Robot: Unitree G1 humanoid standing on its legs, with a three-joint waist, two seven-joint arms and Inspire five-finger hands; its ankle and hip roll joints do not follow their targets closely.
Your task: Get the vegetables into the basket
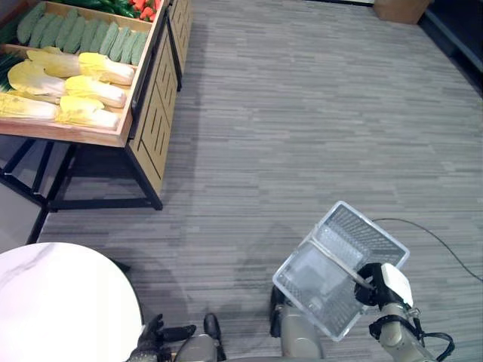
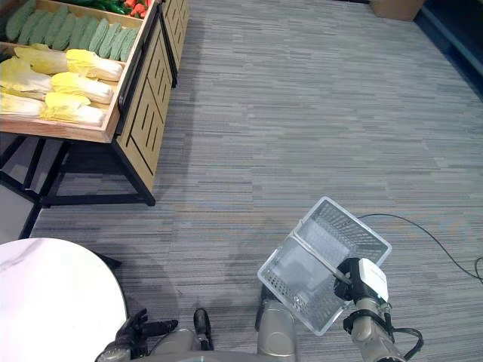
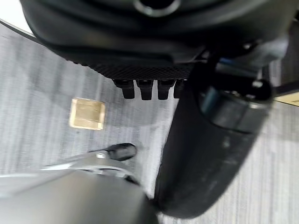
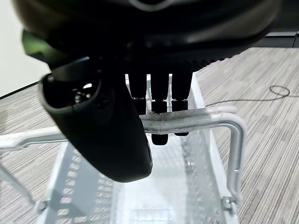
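We see grey carpet floor (image 1: 302, 113); right hand (image 1: 375, 277) fingers (image 4: 159, 100) curled round basket (image 1: 339, 264) handle (image 4: 196, 119); left hand (image 1: 151, 335) relaxed; vegetable stand (image 1: 83, 75) well beyond fingers.

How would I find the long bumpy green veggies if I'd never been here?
Look at the wooden vegetable stand at the robot's far left. In its top tray, the bumpy green vegetables lie side by side in a row, just behind the pale yellow cabbages. They are slimmer, darker and knobbly, while the cabbages are smooth and leafy.
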